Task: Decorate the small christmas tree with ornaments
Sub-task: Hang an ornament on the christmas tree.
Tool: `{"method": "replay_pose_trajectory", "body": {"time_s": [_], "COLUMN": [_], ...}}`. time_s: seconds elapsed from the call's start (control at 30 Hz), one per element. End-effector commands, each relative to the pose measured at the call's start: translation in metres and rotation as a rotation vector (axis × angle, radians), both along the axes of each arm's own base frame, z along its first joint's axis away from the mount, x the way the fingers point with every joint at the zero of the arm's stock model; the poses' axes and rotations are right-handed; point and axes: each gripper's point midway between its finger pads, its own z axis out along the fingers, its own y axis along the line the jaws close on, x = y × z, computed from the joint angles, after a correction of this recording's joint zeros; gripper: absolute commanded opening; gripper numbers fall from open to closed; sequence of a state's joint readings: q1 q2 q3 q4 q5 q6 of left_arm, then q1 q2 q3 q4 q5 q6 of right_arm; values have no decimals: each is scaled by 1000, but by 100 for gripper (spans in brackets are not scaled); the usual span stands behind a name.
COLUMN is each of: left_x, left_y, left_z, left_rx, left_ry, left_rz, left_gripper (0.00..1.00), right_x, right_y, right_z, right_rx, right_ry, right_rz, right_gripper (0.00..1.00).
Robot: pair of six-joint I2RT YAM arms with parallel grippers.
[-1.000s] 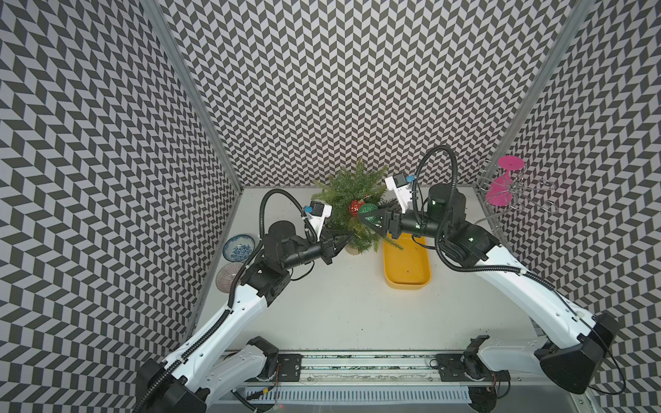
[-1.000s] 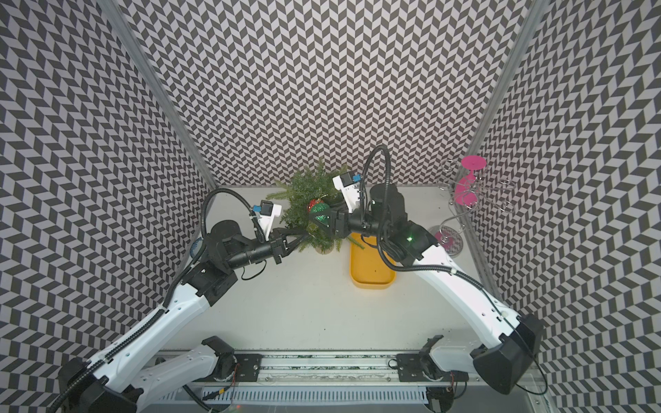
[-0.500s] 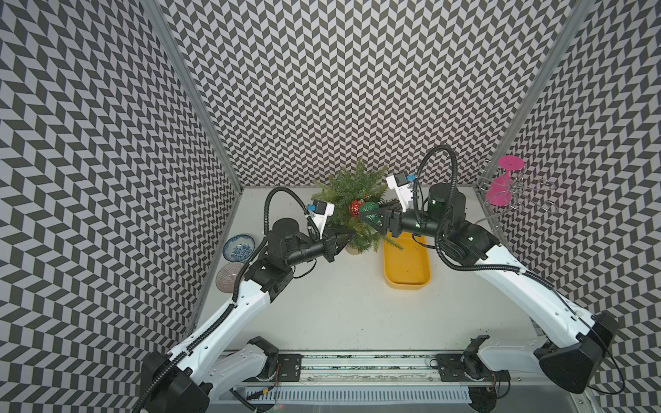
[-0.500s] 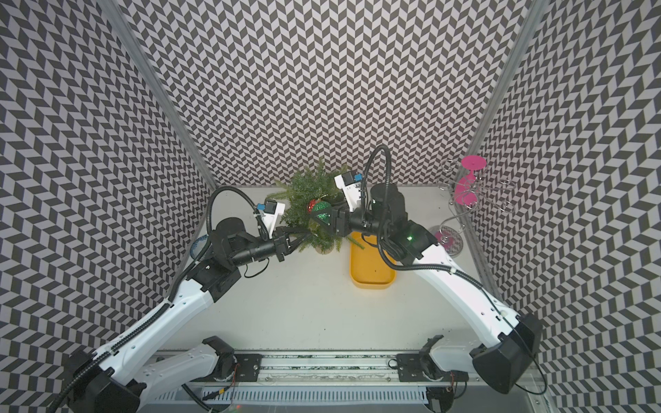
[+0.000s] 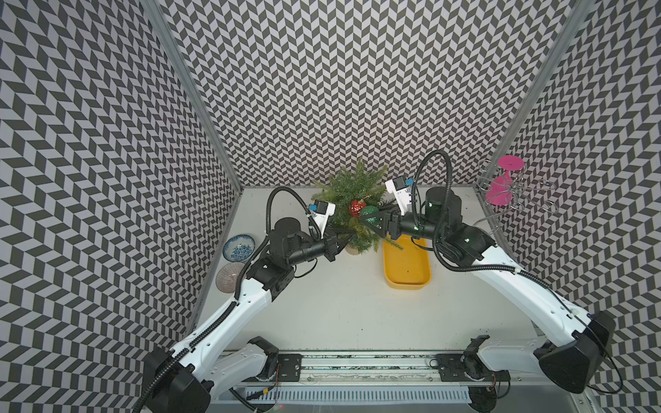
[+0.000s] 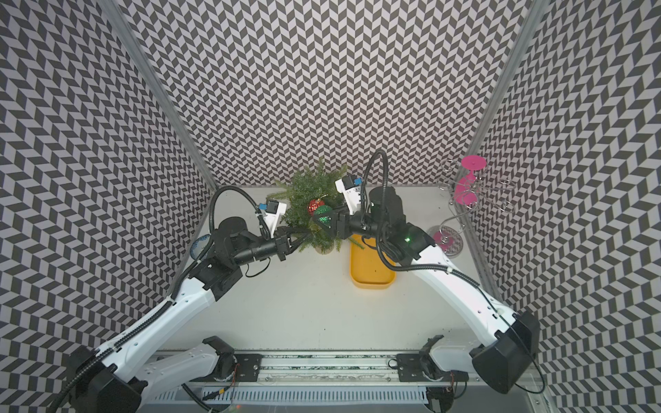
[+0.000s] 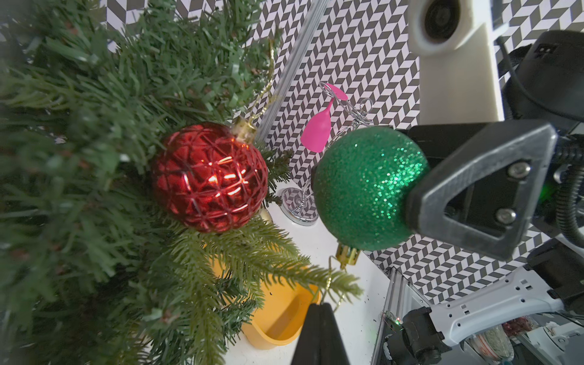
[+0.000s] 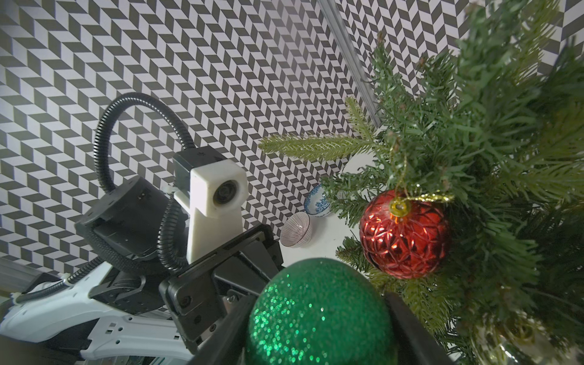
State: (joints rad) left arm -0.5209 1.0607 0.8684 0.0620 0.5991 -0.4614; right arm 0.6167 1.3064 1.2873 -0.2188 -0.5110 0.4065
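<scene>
Against left wall: blue-patterned ceramic bowl (image 5: 239,246). Left gripper (image 7: 319,308) in among the lower branches, jaws pressed together, with gold cord of green glitter bauble (image 7: 363,189) meeting the tips; grip on cord cannot be told. Small green artificial christmas tree (image 5: 352,186) upright at far centre. Red faceted shiny bauble (image 5: 356,207) hung on a branch. Just right, green glitter bauble pinched between jaws of right gripper (image 5: 372,221), off the table. Near right of tree: yellow oval plastic tray (image 5: 407,284).
</scene>
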Motion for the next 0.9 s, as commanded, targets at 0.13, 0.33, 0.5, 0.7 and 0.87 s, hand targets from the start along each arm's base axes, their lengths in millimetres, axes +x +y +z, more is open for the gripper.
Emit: {"method": "replay_pose_trajectory", "body": {"time_s": [0.13, 0.33, 0.5, 0.7, 0.87], "left_x": [7, 9, 10, 9, 7], "left_y": [5, 4, 3, 4, 6], "left_z": [31, 30, 23, 17, 22], "left_rx": [-33, -29, -18, -14, -26], "left_ry": [-78, -71, -58, -42, -46], "left_rz": [28, 23, 23, 25, 30], "left_gripper": [0, 0, 0, 0, 27], "right_x": [8, 12, 13, 10, 5], "right_y": [-1, -3, -6, -9, -12], "right_z": [20, 15, 10, 4, 6], "right_rx": [54, 47, 43, 38, 57], "right_ry": [-72, -64, -55, -45, -42], "right_rz": [-28, -48, -56, -57, -54], "right_gripper": [61, 61, 61, 61, 61]}}
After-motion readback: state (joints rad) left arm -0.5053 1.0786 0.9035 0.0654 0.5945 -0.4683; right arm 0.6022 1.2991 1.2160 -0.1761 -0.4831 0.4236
